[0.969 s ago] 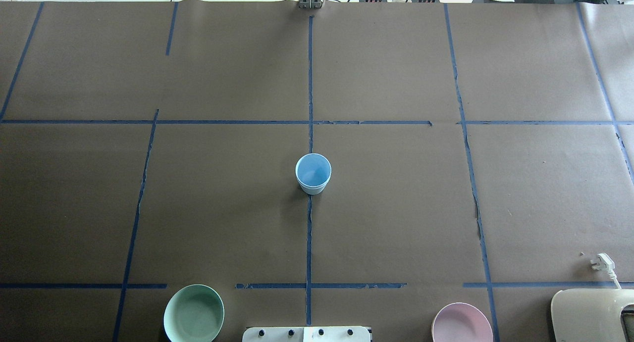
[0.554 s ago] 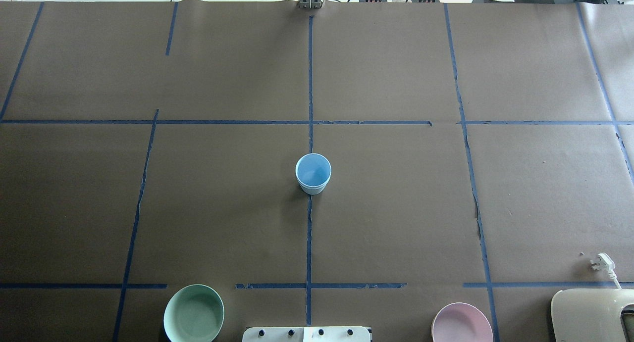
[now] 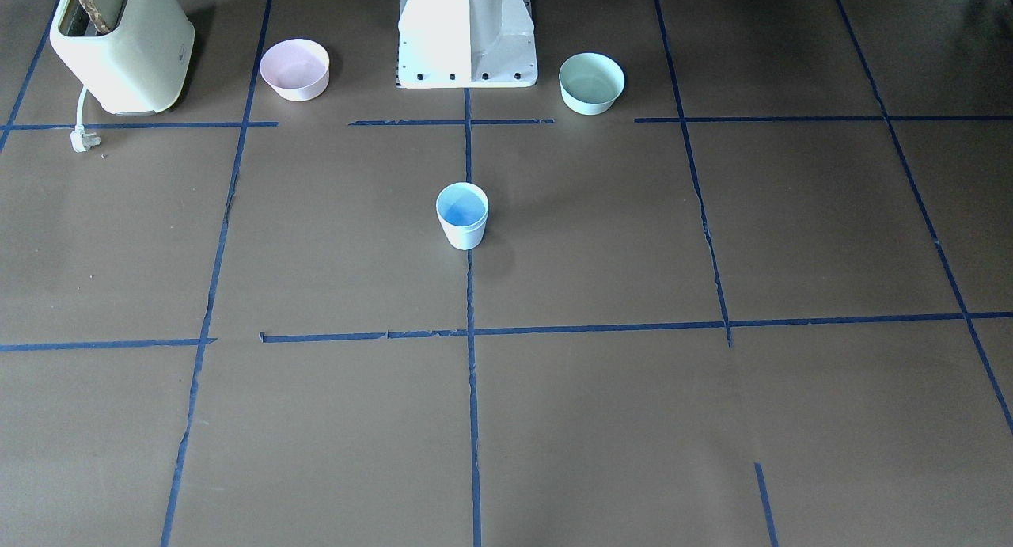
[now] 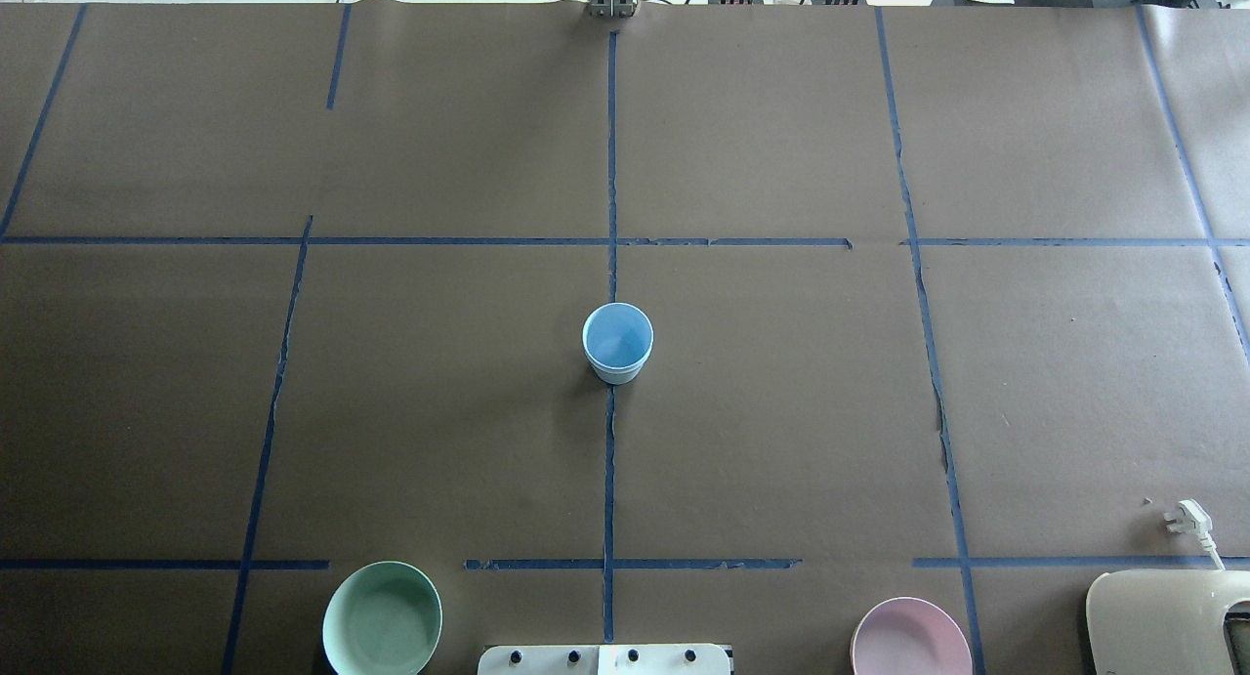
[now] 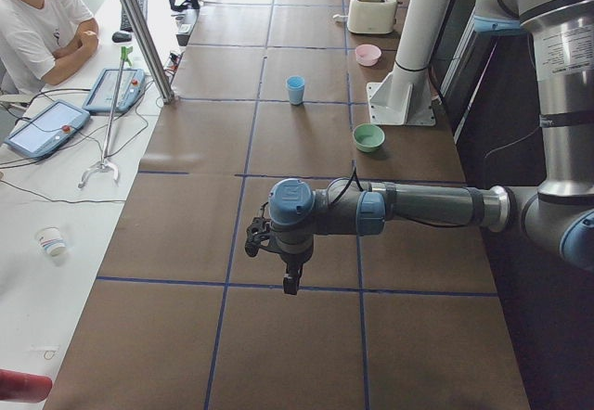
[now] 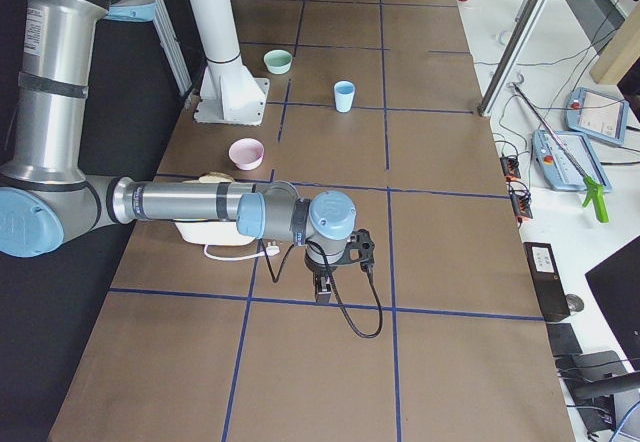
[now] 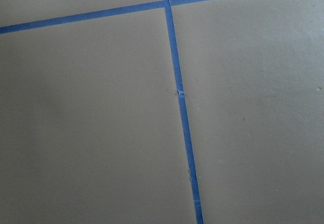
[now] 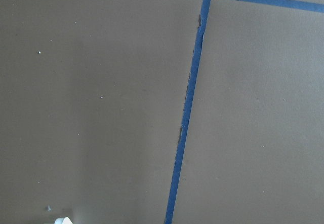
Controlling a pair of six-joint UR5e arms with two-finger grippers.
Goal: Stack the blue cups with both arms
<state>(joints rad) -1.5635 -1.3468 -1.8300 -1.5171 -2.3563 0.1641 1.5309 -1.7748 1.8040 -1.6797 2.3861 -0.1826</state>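
Observation:
One pale blue cup shape stands upright at the table's middle on the centre tape line. It also shows in the front view and far off in both side views. I cannot tell whether it is one cup or two nested; no second separate cup shows. My left gripper shows only in the exterior left view, pointing down over bare paper far from the cup. My right gripper shows only in the exterior right view, likewise far from it. I cannot tell whether either is open or shut. Both wrist views show only paper and tape.
A mint-green bowl and a pink bowl flank the white pedestal base. A cream toaster with a white plug stands at the robot's right. An operator sits beside the table's far edge.

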